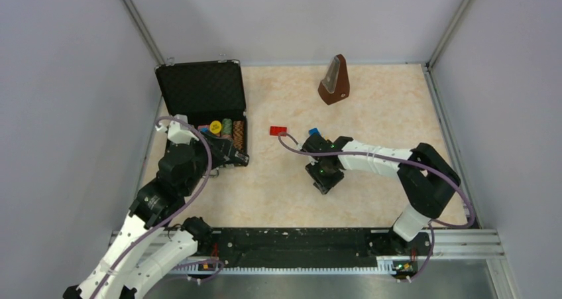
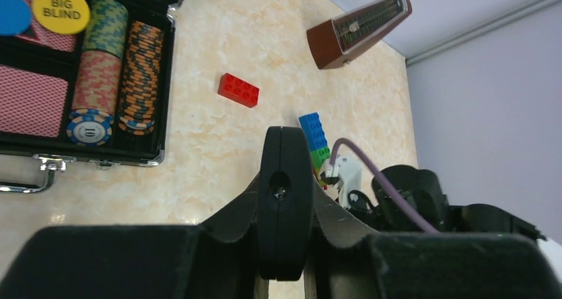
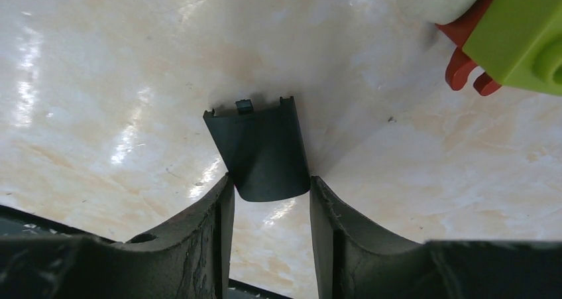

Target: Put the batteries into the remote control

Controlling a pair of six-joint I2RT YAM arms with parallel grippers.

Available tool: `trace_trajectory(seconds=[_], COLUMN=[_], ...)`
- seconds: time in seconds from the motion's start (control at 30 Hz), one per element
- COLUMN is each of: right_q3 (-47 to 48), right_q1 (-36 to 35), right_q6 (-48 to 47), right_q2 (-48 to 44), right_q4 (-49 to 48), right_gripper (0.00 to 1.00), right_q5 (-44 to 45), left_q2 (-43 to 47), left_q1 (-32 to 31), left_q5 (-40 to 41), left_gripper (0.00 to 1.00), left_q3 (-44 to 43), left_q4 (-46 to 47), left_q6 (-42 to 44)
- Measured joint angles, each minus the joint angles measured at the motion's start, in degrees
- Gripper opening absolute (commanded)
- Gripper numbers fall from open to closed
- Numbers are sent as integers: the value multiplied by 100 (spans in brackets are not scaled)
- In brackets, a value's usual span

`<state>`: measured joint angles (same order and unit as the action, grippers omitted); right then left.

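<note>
The right hand point(image 3: 268, 183) pinches just the six o'clock end of the small curved black plastic cover point(image 3: 258, 146), so it could slip; the left hand point(image 2: 285, 183) clamps the slim black remote control point(image 2: 283, 150)

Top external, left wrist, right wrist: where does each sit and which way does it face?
Top external: above, behind the bases, looking down on the table; left arm, right arm show.
Left wrist: raised, facing across to the metronome; left fingers clamp the remote.
Right wrist: facing down; right fingers pinch the cover.
Shared: red brick, top and left wrist.
</note>
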<state>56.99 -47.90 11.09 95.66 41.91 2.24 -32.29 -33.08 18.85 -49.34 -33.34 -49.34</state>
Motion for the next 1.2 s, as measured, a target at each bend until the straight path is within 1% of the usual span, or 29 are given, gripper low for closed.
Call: trace_trajectory(seconds=[0.07,0.13,0.33,0.47,0.63,0.7,0.8,1.03,1.2], right_q3=[-17,-68,-90,-52,20,20,44,282,385], right_q1=[0,0,-7,-15,-188,-319,-505,-717,-1014], right_q6=[35,50,-2,4,66,105,225,608,750], right_q2=[-188,-597,-2577,-3320,-3451,-3447,-3397,-3091,-2826], right_q4=[-42,-87,-402,-463,-466,-450,-437,-442,-586], right_gripper=[25,25,26,26,26,26,26,26,26], right_q5=[-103,-264,-879,-1169,-1266,-1259,-1204,-955,-664], left_q2=[-81,-229,-841,-1270,-1895,-2081,-2245,-2243,-2205], left_q1=[2,2,4,4,-9,-46,-136,-262,-289], left_q5=[-227,-533,-1847,-2684,-3534,-3738,-3904,-3866,-3829], left_gripper=[0,0,0,0,0,0,0,0,0], left_q3=[83,243,1088,1502,1668,1694,1698,1768,1838], left_q4=[103,275,1113,2055,3598,4098,4607,5084,5139], left_q6=[39,109,190,155,358,483,697,1027,1141])
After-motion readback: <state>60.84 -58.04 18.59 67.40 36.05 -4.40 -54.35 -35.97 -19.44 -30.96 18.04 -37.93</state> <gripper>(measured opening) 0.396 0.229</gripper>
